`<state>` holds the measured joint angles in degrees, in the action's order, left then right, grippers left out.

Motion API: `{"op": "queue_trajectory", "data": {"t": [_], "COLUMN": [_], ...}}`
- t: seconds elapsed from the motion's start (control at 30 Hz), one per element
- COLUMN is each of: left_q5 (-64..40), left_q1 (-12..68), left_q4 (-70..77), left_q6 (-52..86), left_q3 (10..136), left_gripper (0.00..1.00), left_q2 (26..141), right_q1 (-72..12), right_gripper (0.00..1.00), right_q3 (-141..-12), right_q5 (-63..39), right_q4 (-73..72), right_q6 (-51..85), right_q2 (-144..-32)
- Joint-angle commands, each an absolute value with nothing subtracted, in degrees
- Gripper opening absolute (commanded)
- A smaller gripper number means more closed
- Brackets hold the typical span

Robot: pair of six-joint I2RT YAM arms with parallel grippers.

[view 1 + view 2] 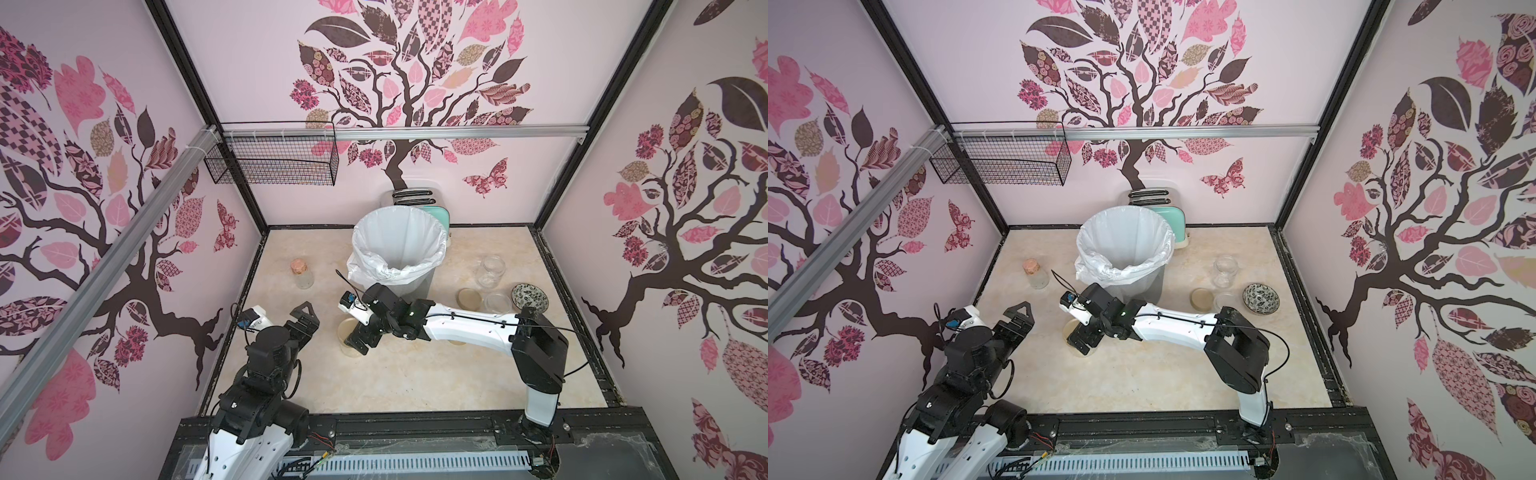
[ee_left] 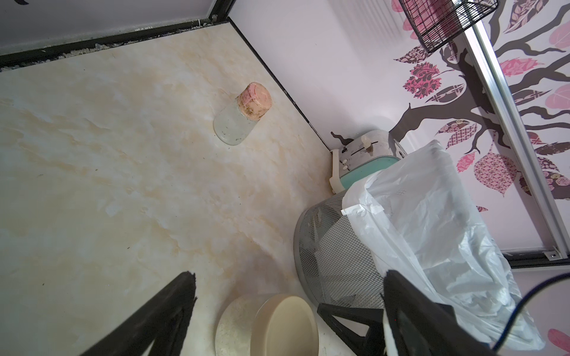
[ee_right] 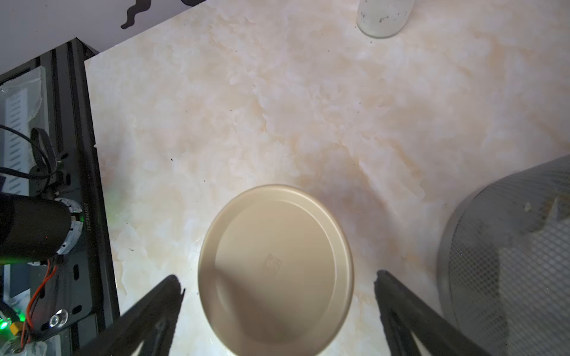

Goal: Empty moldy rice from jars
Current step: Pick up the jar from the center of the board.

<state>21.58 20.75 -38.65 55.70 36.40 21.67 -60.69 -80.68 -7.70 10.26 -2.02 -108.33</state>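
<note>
Far on the left of the desk [image 1: 291, 374] stands a little flask [image 1: 302, 274] with a cork in it. It is not one of the jars, so it can stay there.

Next comes the left hand [image 1: 309, 320]. Its fingers are spread apart and it holds nothing. It waits just beside the full jar [image 2: 243, 323].

The full jar stands on the desk in front of the bin [image 1: 419, 287]. Its round beige lid [image 3: 274, 240] is on. The moldy rice [image 2: 233, 323] is a pale lump showing through the glass.

The right hand [image 3: 278, 277] hangs right over that lid. Its two fingers are wide apart, one on each side, and they do not touch it.

The bin with its white bag stands in the middle, open and ready.

On the right lie a loose lid [image 1: 469, 298], two open jars [image 1: 491, 270] that look empty, and a dark bowl [image 1: 529, 297].

So I think the step now is getting this jar open. Next, the right hand should come down a bit, squeeze the lid and twist it off. The left hand may need to hold the glass so it does not spin. After that the jar must be tipped over the bin
</note>
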Motion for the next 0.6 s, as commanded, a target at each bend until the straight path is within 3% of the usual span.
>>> {"op": "queue_trajectory", "data": {"t": [0.0,0.57], "left_q5": [21.57,21.15], "left_q1": [20.46,20.48], "left_q4": [-37.72,-37.53], "left_q6": [55.97,56.32], "left_q3": [35.77,34.96], "left_gripper": [0.98,0.98], "left_q2": [21.12,20.13], "right_q1": [-61.39,-62.84], "right_gripper": [0.99,0.95], "right_q3": [-83.72,-85.51], "right_q5": [-6.77,-5.01], "right_q4": [9.26,9.4], "right_q6": [-2.84,-2.57], "right_q2": [-109.88,-114.65]}}
